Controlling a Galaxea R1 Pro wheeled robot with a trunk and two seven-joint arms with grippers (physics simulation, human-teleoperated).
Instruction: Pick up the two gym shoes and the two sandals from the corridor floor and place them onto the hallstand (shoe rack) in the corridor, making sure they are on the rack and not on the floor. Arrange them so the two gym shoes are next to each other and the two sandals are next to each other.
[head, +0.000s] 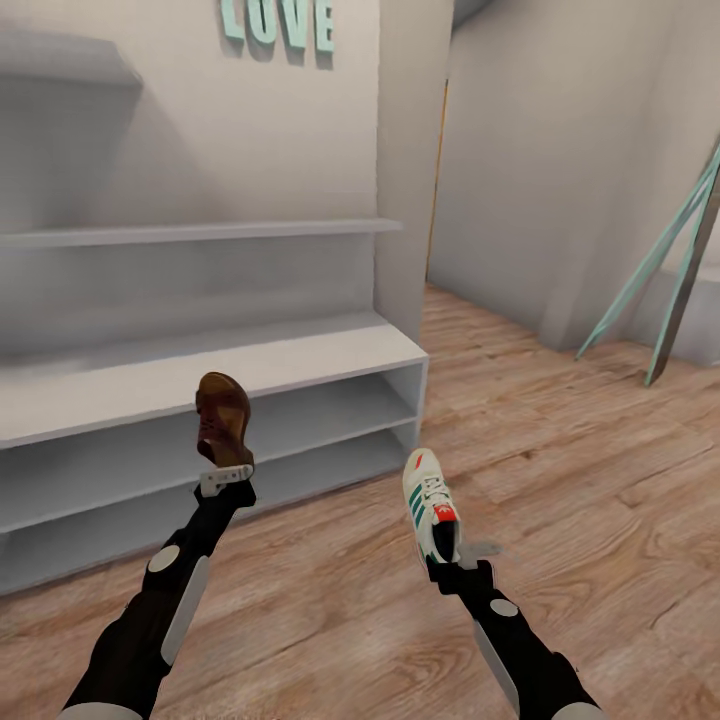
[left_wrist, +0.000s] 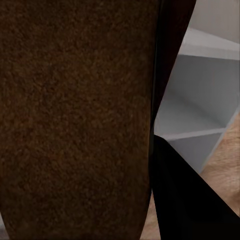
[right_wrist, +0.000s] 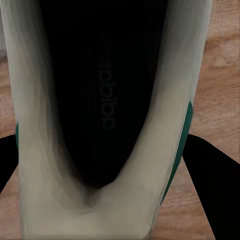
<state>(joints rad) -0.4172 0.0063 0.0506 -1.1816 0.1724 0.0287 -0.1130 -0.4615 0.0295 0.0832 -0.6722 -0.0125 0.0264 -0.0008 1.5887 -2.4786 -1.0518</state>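
Two shoes are in our grasp, none racked: left gripper (head: 228, 470) clamps a sandal (head: 223, 416), right gripper (head: 447, 562) a gym shoe (head: 430, 503), hallstand (head: 300, 362) at eleven o'clock.

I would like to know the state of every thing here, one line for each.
sandal: held up by the left gripper, in front of the rack.
gym shoe: gripped at the heel by the right gripper, over the floor.
hallstand: visible shelves carry no shoes.

Dark brown leather sandal (head: 223, 418): matt, grainy. White low sneaker with green stripes (head: 430, 503): smooth, faint sheen. Light brown wood-plank floor (head: 560, 450): visible grain, satin. Pale grey-white hallstand (head: 200, 375): smooth, matt.
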